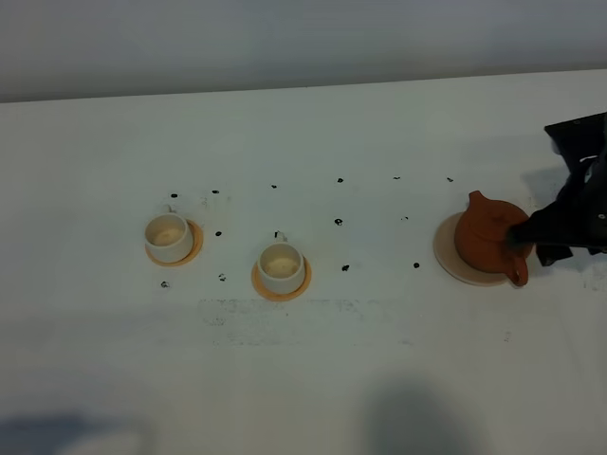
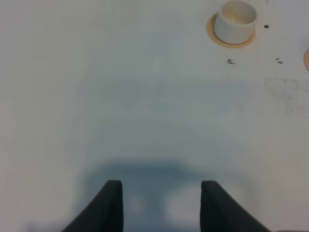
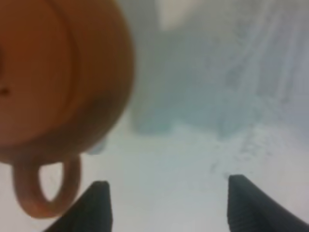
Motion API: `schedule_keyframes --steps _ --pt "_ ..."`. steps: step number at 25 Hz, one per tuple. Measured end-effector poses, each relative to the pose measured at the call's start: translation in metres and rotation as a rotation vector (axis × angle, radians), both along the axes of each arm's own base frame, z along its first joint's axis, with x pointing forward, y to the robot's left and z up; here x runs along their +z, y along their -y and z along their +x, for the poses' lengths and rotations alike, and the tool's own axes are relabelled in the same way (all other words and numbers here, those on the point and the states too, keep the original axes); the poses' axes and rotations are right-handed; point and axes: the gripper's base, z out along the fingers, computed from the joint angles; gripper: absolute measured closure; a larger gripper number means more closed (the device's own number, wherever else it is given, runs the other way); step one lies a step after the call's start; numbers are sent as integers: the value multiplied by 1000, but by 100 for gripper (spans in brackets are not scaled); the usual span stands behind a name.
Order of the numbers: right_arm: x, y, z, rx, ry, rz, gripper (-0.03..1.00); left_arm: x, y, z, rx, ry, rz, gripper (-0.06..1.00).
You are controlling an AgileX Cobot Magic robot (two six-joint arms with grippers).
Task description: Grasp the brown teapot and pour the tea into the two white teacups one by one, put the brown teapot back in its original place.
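Note:
The brown teapot (image 1: 486, 239) stands on its pale beige disc (image 1: 444, 254) at the right, spout toward the far side and loop handle (image 3: 46, 186) toward the near side. My right gripper (image 1: 527, 239) is at the pot's right flank. In the right wrist view the right gripper (image 3: 169, 205) is open and holds nothing, with the handle just beside one finger. The two white teacups (image 1: 169, 235) (image 1: 282, 266) stand on orange coasters and show cream insides. No tea is visible. My left gripper (image 2: 161, 205) hangs over bare table, fingers apart and empty, with one cup (image 2: 235, 20) far ahead of it.
Small black marks (image 1: 339, 223) dot the white table (image 1: 313, 370) between the cups and the teapot. A faint scuffed patch (image 1: 285, 318) lies in front of the middle cup. The table's far edge meets a grey wall.

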Motion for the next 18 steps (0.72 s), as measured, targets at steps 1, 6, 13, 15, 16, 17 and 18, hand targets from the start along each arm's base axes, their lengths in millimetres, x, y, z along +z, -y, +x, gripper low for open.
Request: schedule_keyframes --steps 1,6,13,15,16,17,18 --pt "5 1 -1 2 17 -4 44 0 0 0 0 0 0 56" --pt "35 -2 -9 0 116 9 44 0 0 0 0 0 0 56" --pt "30 -29 -23 66 125 55 44 0 0 0 -1 0 1 56" --pt "30 -32 -23 73 126 60 44 0 0 0 -1 0 1 56" --pt "30 -33 -23 74 127 61 44 0 0 0 -1 0 1 56" --pt "30 -33 -23 74 127 64 44 0 0 0 -1 0 1 56" --pt "30 -33 -23 72 128 67 44 0 0 0 -1 0 1 56"
